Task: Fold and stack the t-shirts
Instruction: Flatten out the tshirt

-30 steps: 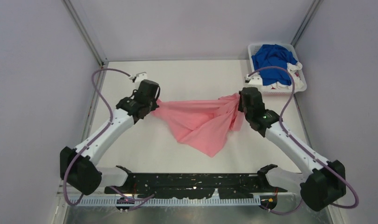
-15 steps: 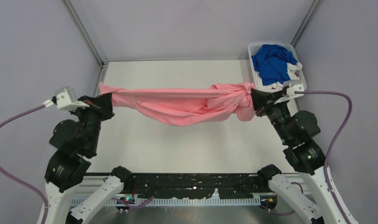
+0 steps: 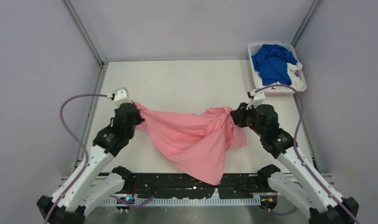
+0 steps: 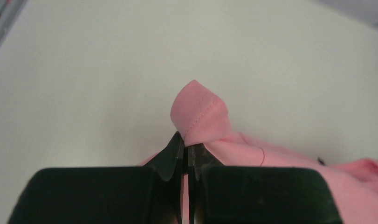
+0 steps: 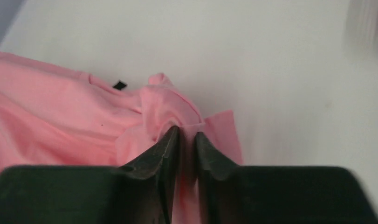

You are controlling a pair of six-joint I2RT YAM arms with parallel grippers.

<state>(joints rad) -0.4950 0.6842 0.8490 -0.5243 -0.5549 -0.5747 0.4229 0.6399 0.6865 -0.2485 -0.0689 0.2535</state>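
Note:
The light pink t-shirt (image 3: 191,140) hangs unfolded between my two grippers above the table, its lower part drooping toward the near edge. My left gripper (image 3: 135,111) is shut on the shirt's left corner; in the left wrist view the pink hem (image 4: 198,112) sticks up from the closed gripper (image 4: 185,143). My right gripper (image 3: 233,116) is opening around a bunched part of the shirt's right side, also shown in the right wrist view (image 5: 187,135) with pink cloth (image 5: 61,126) spreading left. The royal blue t-shirt (image 3: 272,60) lies crumpled in the basket with white ones (image 3: 294,66) partly hidden beneath.
The white slatted basket (image 3: 300,86) stands at the table's far right corner. Metal frame posts (image 3: 84,32) rise at the back corners. A black rail (image 3: 191,184) runs along the near edge between the arm bases.
Both arms have come down and inward from a raised, stretched-out spread. The pink shirt, taut and high half a second ago, now sags low with its bottom hanging toward the near edge.

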